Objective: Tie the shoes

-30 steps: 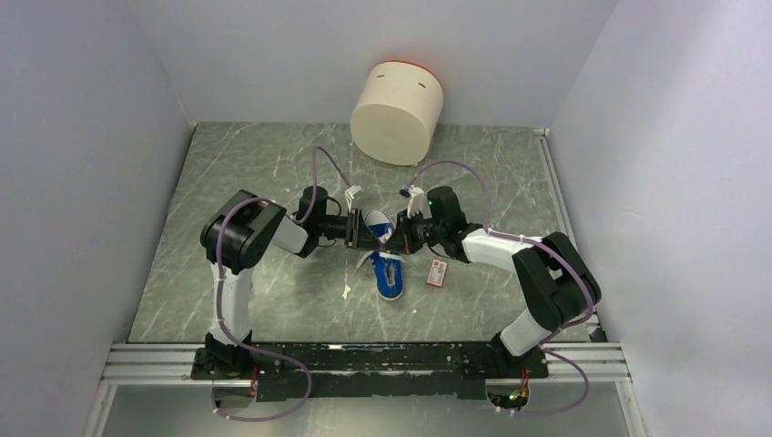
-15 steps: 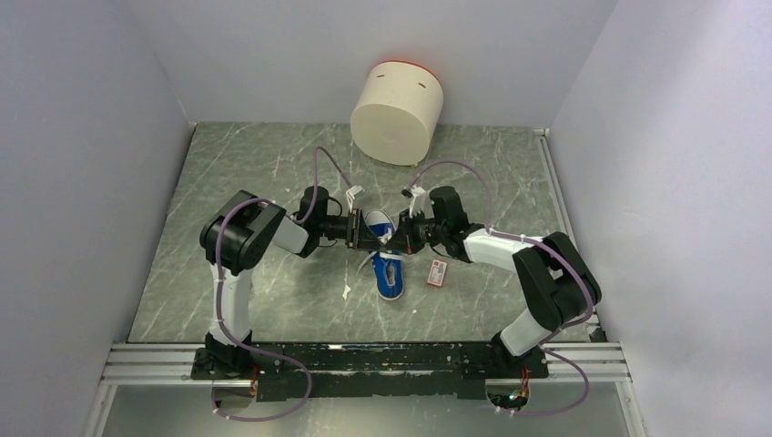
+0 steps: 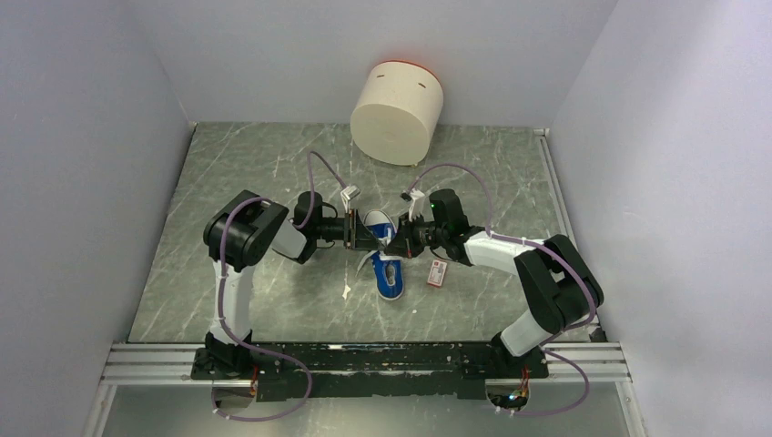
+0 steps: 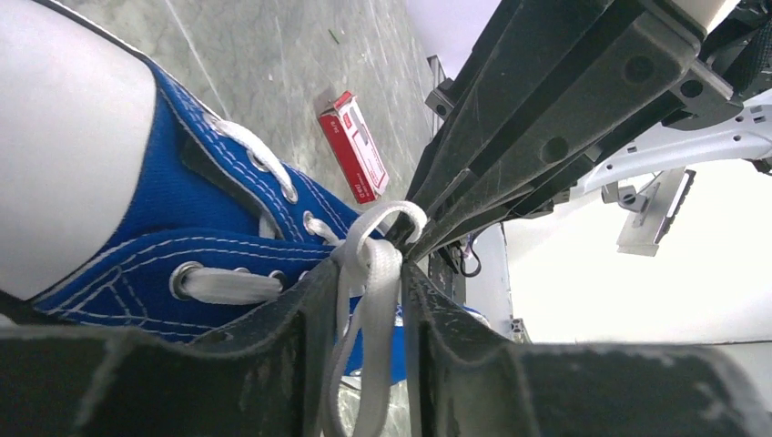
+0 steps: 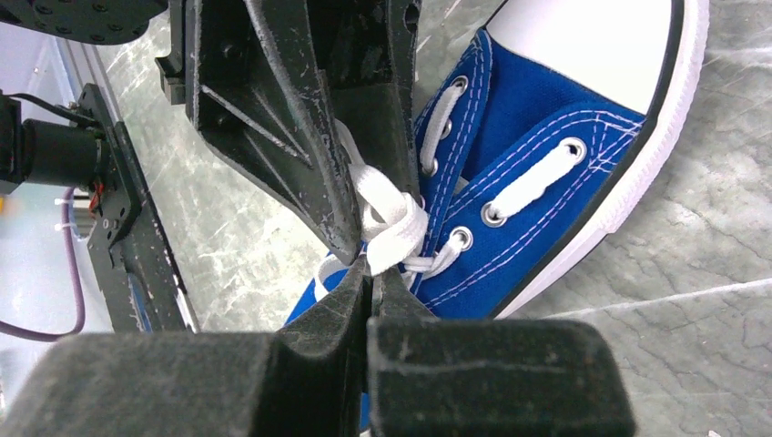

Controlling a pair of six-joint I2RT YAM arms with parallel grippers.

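The blue sneaker (image 3: 387, 266) lies mid-table with its white toe cap pointing away from the arm bases. Both grippers meet over its laces. My left gripper (image 3: 371, 238) comes in from the left and my right gripper (image 3: 394, 242) from the right. In the left wrist view, my left gripper (image 4: 369, 273) is partly open around a doubled white lace (image 4: 378, 273) above the blue canvas (image 4: 182, 200). In the right wrist view, my right gripper (image 5: 369, 271) is pinched shut on the lace (image 5: 391, 218) at the crossing, tip to tip with the left fingers (image 5: 300, 137). The shoe (image 5: 546, 118) lies under both.
A small red-and-white packet (image 3: 438, 271) lies just right of the shoe and shows in the left wrist view (image 4: 355, 146). A large cream cylinder (image 3: 397, 111) stands at the back. Loose lace ends trail on the marble near the shoe's left side (image 3: 347, 291).
Both grippers have stayed nearly in place over the laces. The left wrist has turned a little. The shoe has stayed in place.
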